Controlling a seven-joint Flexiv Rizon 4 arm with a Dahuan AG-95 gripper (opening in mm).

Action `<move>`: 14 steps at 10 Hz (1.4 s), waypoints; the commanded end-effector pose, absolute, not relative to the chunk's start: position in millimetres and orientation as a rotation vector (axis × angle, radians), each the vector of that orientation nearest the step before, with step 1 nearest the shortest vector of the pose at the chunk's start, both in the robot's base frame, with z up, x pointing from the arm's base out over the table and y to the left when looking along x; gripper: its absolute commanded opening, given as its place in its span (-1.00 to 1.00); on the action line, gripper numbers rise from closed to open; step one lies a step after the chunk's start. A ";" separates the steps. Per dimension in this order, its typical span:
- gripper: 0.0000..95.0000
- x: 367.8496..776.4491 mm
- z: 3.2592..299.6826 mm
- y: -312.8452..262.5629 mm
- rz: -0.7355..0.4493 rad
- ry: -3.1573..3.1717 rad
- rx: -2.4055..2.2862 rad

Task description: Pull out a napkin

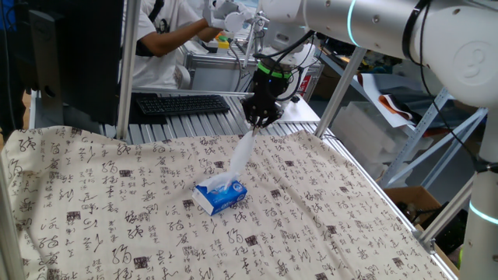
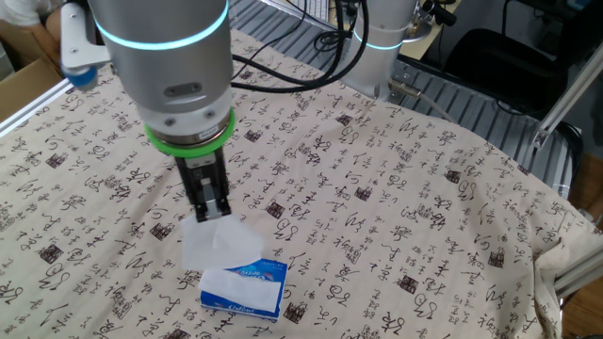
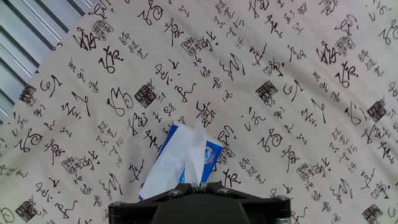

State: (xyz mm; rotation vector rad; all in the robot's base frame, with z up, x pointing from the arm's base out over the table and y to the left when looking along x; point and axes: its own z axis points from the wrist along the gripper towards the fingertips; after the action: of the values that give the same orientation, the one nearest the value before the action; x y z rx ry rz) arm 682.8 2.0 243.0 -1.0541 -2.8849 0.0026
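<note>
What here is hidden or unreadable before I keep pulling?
- Whether the napkin has cleared the tissue pack: every view has the sheet overlapping the slot.
- Gripper body: cut off by the bottom edge in the hand view.
- Pack lettering: too small everywhere.

One tissue pack (image 1: 220, 194), one napkin (image 1: 241, 155), one keyboard (image 1: 182, 103), one patterned cloth (image 1: 327, 202).

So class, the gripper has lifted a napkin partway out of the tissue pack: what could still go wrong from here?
1. The napkin is stretched thin between the gripper and the tissue pack; it might tear.
2. The small pack lies loose on the tablecloth, so it could be lifted or dragged along.
3. More tissue bunches at the pack's opening and may follow the first sheet.
</note>
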 end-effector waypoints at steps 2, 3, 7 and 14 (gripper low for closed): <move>-1.00 700.2 239.5 -15.7 0.013 -2.899 -0.987; -1.00 702.1 238.3 -17.9 0.018 -2.904 -0.979; -1.00 717.4 230.3 -39.2 0.023 -2.933 -0.899; -1.00 734.0 222.7 -71.8 0.004 -2.966 -0.799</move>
State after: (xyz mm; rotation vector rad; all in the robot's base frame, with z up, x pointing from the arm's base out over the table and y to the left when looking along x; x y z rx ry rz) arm 735.7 -73.3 222.7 -0.7929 -2.9653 0.0051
